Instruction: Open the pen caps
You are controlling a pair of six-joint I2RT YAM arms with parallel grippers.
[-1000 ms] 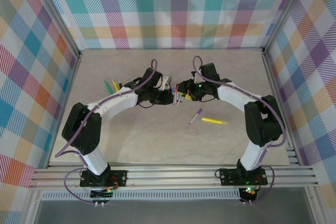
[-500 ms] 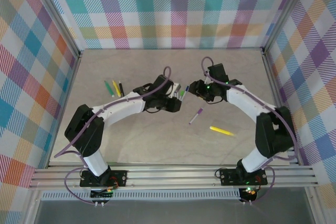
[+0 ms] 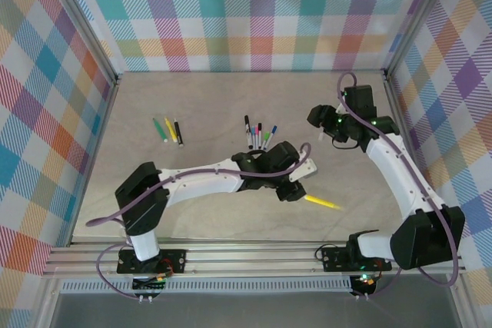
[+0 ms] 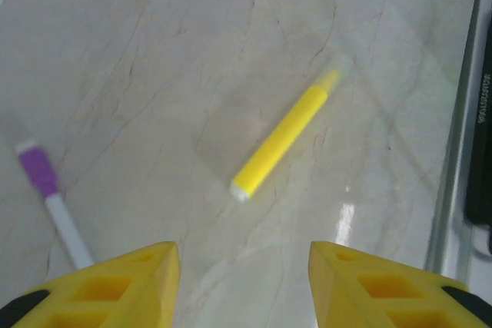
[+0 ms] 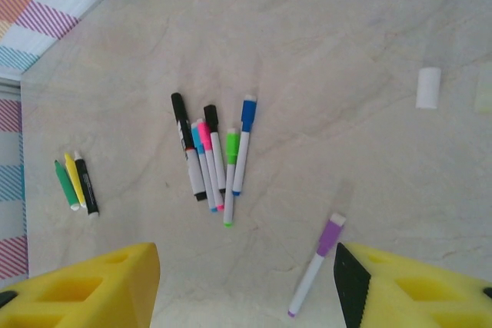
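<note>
Table (image 3: 192, 97): a flat, pale, marble-veined slab is lying inside a metal frame. Bare room is showing along its left and right edges and at the near corners.
Left arm (image 3: 200, 182): white-shelled with black joints, it is reaching across the near half towards the right.
Right arm (image 3: 400, 167): it is stretching along the right edge towards the far right corner.
Left gripper (image 4: 242, 255): its two blocky yellow fingers are standing apart with nothing between them, hovering above the yellow highlighter and beside the purple-capped pen.
Right gripper (image 5: 244, 266): it is released, with its yellow fingers spread and empty, well apart from every pen.
Bunch of six pens (image 3: 257, 134): thin white barrels are lying side by side, touching, at the table's middle towards the far edge.
Group of three pens (image 3: 167, 130): green, yellow and black ones are lying parallel towards the left edge.
Yellow highlighter (image 4: 284, 140): one thicker round barrel is lying slantwise near the near edge, with open surface all around it.
Purple-capped pen (image 4: 50, 205): one thin white barrel is lying just beside the left finger.
Pen caps (image 5: 248, 109): short smooth stubs in two blacks, light blue, pink, green and blue are sitting on the bunch's far ends, and a purple one is sitting on the lone pen.
White stub (image 5: 428, 87): one small cylinder is lying alone.
</note>
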